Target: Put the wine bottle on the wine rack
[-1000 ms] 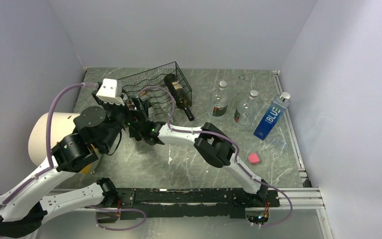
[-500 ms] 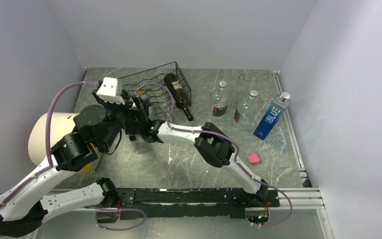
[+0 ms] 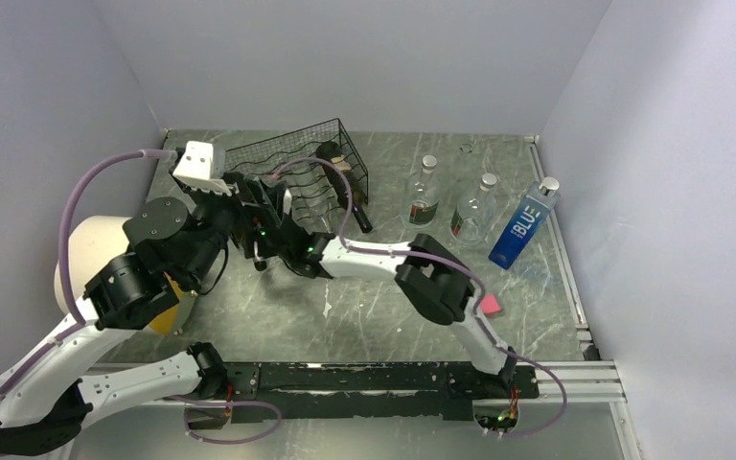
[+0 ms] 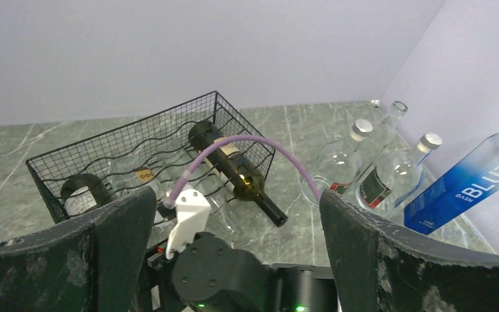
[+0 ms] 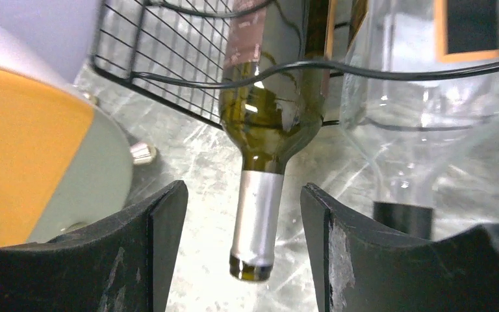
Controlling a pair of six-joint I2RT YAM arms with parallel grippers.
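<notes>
**Right pincer open about the neck of a racked bottle**

The right pincer (image 5: 242, 195) stands open. Its fingers (image 5: 159, 250) flank the foil-capped neck of the wine bottle (image 5: 269, 110) with a gap on each side, so nothing is gripped. The bottle lies on its side at the left end of the wine rack (image 5: 169, 65), its body cradled by the wavy rods and its neck projecting from the rack's near side. The rods appear to carry its weight, which would explain the slack jaws. A clear bottle (image 5: 422, 97) lies in the next trough. The left pincer (image 4: 237, 195) hovers above, spread wide and empty. The rack sits near the far left corner of the tabletop (image 3: 364, 307), with a second dark bottle (image 3: 340, 177) at its right end.
</notes>
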